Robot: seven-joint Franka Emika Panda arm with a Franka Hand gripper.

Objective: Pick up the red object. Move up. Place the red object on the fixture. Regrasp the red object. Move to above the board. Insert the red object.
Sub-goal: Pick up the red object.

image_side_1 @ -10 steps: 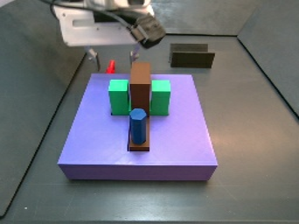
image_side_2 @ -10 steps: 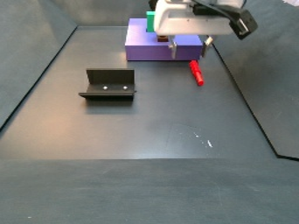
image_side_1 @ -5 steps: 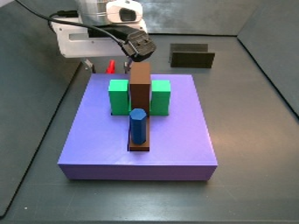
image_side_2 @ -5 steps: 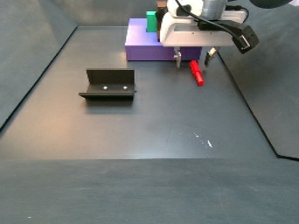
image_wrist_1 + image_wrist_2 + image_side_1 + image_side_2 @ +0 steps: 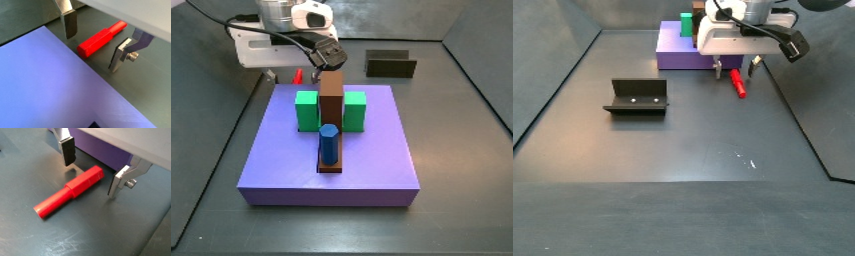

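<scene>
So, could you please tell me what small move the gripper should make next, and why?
Probably close the jaws. The gripper is open and low over the floor beside the board, with the red peg lying between its silver fingers, one on each side, neither visibly touching it yet.

The gripper (image 5: 91,174) has two flat silver plate fingers (image 5: 67,150) faced with dark rectangular pads. One finger's plate is stepped and carries a small round silver screw on its outer side, seen in both wrist views. Above the fingers sits a boxy white hand body (image 5: 727,36), and above that a rounded white wrist with black joint sections and a black cable looping alongside (image 5: 321,47).
</scene>
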